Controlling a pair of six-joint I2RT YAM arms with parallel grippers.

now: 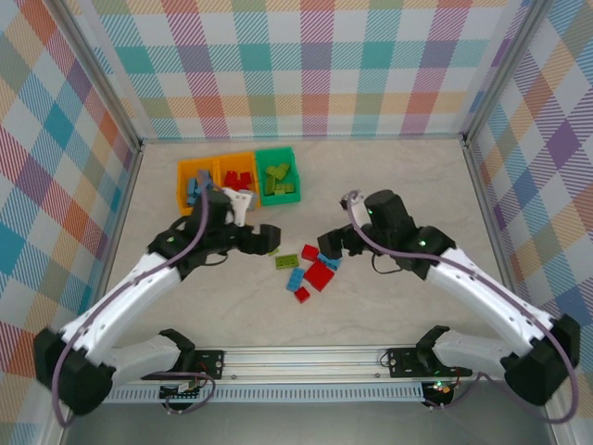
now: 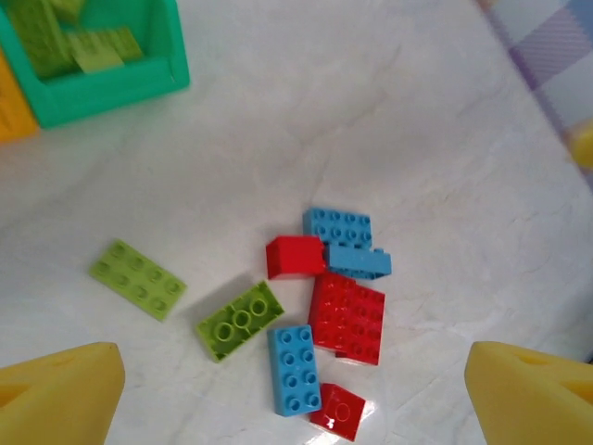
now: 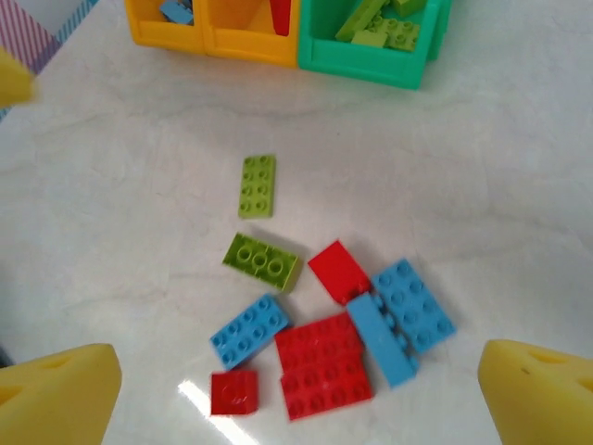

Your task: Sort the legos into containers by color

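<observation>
Left jaws wide, empty; right jaws likewise. Lime brick (image 2: 240, 320) at middle of worktop (image 2: 389, 120), nearer left jaws, long axis slanted to their gap.

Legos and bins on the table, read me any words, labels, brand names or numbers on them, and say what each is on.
None can be read.
The legos show bare studs; any embossing is too small to tell.
The containers carry no label or number.

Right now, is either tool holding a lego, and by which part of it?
Nothing is held. The left tool and the right tool both stand open over the loose legos, touching none.
</observation>
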